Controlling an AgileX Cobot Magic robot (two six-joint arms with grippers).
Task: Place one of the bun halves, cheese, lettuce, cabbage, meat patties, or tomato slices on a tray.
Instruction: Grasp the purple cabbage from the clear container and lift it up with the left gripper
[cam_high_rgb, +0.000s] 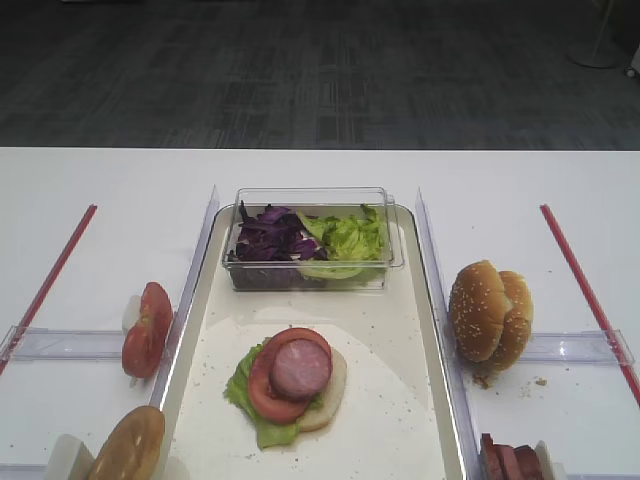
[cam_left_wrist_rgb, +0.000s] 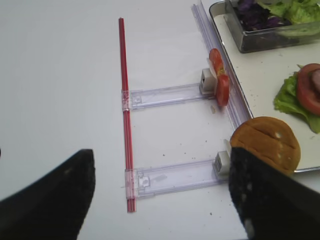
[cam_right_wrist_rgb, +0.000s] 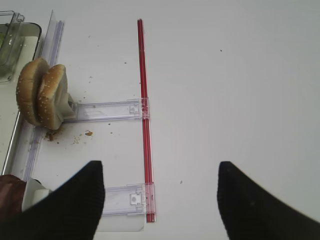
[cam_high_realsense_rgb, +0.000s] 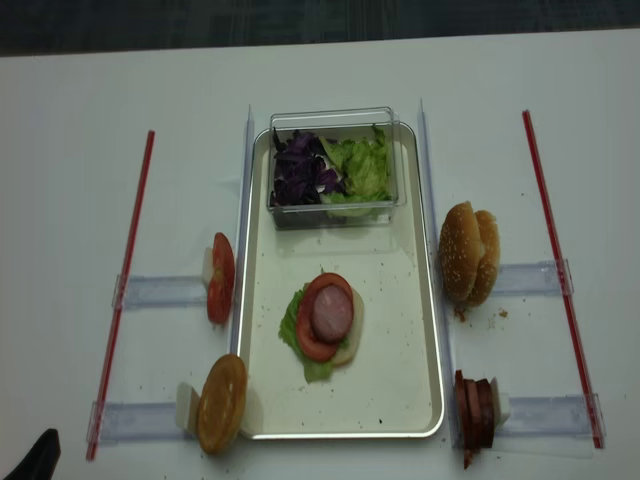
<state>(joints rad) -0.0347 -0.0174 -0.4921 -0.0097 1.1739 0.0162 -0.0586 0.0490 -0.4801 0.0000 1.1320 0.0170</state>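
Between placements: my left gripper (cam_left_wrist_rgb: 160, 195) and right gripper (cam_right_wrist_rgb: 160, 200) hung open, empty; stack (cam_high_rgb: 292, 380) on tray (cam_high_rgb: 400, 330) awaited cabbage (cam_high_rgb: 268, 236).

White table (cam_high_realsense_rgb: 60, 110) carries the tray (cam_high_realsense_rgb: 425, 330); red strips (cam_high_realsense_rgb: 125, 290); clear holders (cam_high_realsense_rgb: 150, 292).

A cream speckled tray (cam_high_realsense_rgb: 410, 330) with a shiny rim holds a stack: bun half (cam_high_realsense_rgb: 350, 335), green lettuce (cam_high_realsense_rgb: 291, 325), tomato slice (cam_high_realsense_rgb: 308, 335), meat patty (cam_high_realsense_rgb: 331, 313) on top. At its far end lie purple cabbage shreds (cam_high_realsense_rgb: 298, 172) beside ruffled lettuce leaves (cam_high_realsense_rgb: 362, 168). Upright beside the tray: tomato slices (cam_high_realsense_rgb: 220, 278) and one bun half (cam_high_realsense_rgb: 222, 402) on the left, seeded bun halves (cam_high_realsense_rgb: 468, 253) and meat patties (cam_high_realsense_rgb: 474, 408) on the right.
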